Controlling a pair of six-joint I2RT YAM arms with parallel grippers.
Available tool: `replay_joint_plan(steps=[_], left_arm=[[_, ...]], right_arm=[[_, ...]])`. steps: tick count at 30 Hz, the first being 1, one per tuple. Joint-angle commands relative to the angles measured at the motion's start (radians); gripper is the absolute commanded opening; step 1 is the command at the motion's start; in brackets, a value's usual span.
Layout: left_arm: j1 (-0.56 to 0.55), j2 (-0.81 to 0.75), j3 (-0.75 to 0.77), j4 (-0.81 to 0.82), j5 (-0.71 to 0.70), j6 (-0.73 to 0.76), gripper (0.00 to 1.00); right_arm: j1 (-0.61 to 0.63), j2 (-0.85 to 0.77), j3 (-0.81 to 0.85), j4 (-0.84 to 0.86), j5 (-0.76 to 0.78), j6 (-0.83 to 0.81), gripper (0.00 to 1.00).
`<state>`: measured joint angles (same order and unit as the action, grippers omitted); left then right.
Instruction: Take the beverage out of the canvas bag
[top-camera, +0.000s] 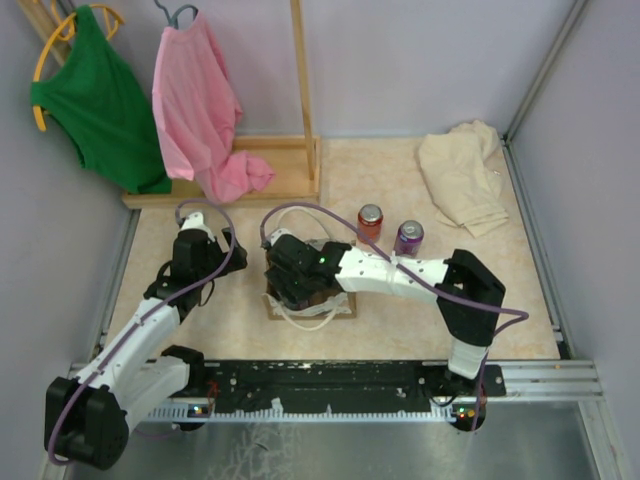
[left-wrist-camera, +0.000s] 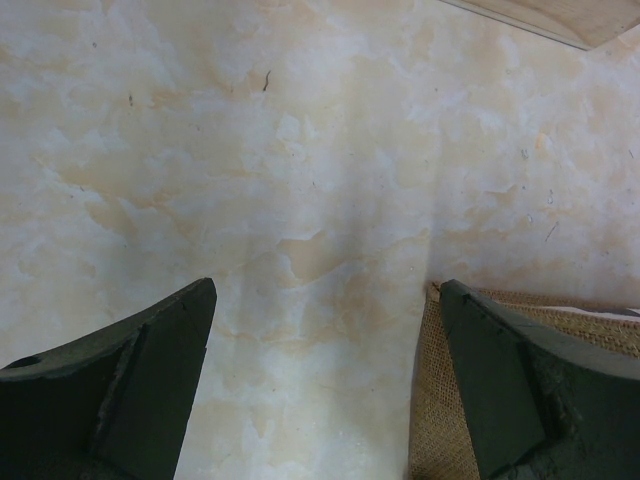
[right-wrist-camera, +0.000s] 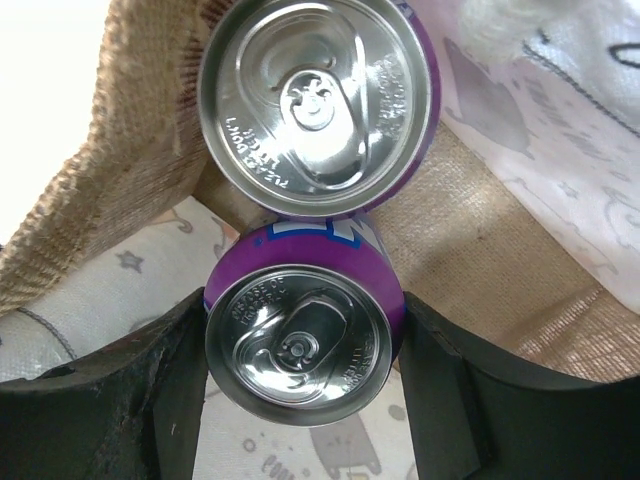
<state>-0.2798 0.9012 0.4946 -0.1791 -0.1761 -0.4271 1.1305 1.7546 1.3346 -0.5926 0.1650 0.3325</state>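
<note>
The tan canvas bag stands at the table's middle, its white rope handle hanging at the front. My right gripper reaches down into it. In the right wrist view, both black fingers press the sides of a purple beverage can, so the right gripper is shut on it. A second purple can stands just beyond, against the burlap wall. My left gripper hangs open over bare table left of the bag, holding nothing.
A red can and a purple can stand on the table behind the bag. A beige cloth lies at the back right. A wooden rack with a pink shirt and a green shirt stands at the back left.
</note>
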Motion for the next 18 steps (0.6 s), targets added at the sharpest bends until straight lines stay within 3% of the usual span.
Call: replay_joint_plan(steps=[1,14,18], left_arm=[[-0.003,-0.016,-0.011,0.015,-0.01,-0.008,0.99],[-0.004,-0.013,-0.013,0.018,-0.003,-0.011,0.99],[-0.003,-0.012,-0.017,0.016,0.0,-0.015,0.99]], right_arm=[[0.007,-0.086,0.017,0.01,0.108,-0.023,0.0],[0.007,-0.286,0.174,0.008,0.289,-0.076,0.0],[0.008,-0.332,0.237,-0.038,0.42,-0.094,0.0]])
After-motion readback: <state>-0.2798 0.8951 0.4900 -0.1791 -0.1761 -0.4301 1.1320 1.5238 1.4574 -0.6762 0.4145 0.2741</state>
